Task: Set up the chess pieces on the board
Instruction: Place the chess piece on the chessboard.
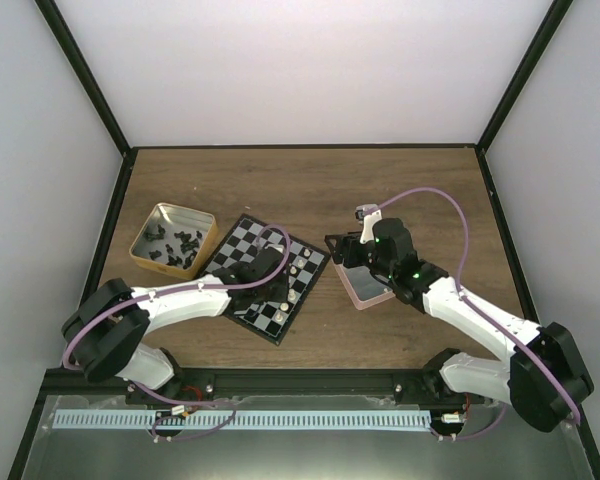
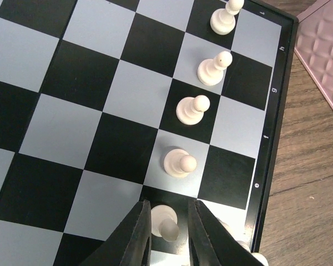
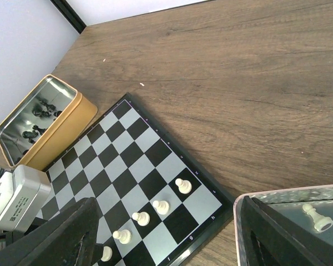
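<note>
Pawns point(image 2: 192, 108) file along the board point(image 2: 100, 111) edge, so your left fingers point(image 2: 134, 241) straddle the next, slightly spread; right fingers point(image 3: 61, 235) gape over the pink tray point(image 2: 324, 55) for more.

the board point(image 2: 270, 111) rim carries small white letters h, g, f, e, top to bottom.

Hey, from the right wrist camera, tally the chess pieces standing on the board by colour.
White pawns on the board: 5
Black pieces on the board: 0, those showing lie in the gold tin
Total on the board: 5
</note>
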Robot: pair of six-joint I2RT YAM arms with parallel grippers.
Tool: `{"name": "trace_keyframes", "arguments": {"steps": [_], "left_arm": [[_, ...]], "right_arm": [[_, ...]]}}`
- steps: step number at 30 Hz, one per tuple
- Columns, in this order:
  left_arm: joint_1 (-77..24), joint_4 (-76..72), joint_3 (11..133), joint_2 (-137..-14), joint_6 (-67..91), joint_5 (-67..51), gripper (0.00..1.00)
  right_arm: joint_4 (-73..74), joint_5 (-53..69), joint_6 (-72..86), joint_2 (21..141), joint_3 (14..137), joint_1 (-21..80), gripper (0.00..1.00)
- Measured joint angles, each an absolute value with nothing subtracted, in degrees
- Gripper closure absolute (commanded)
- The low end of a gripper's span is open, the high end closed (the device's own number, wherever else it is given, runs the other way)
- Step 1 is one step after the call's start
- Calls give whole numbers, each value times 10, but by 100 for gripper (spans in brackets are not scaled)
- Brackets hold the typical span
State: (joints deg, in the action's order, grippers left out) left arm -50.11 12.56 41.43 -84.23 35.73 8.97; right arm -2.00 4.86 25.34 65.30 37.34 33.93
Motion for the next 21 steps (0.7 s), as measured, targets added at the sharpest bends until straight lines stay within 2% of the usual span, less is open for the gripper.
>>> {"name": "trace_keyframes", "arguments": {"steps": [10,14,21], "left_arm": [[-502,134,415,-839,358,90,77],[-502,171,420,-804,373,117,73],[-502,208,439,-641,404,206,67]], "right_arm": [[-17,35,258,651,373,339,29],[-3,6,278,642,374,334,38],[54,-21,335,676,381,284,49]]}}
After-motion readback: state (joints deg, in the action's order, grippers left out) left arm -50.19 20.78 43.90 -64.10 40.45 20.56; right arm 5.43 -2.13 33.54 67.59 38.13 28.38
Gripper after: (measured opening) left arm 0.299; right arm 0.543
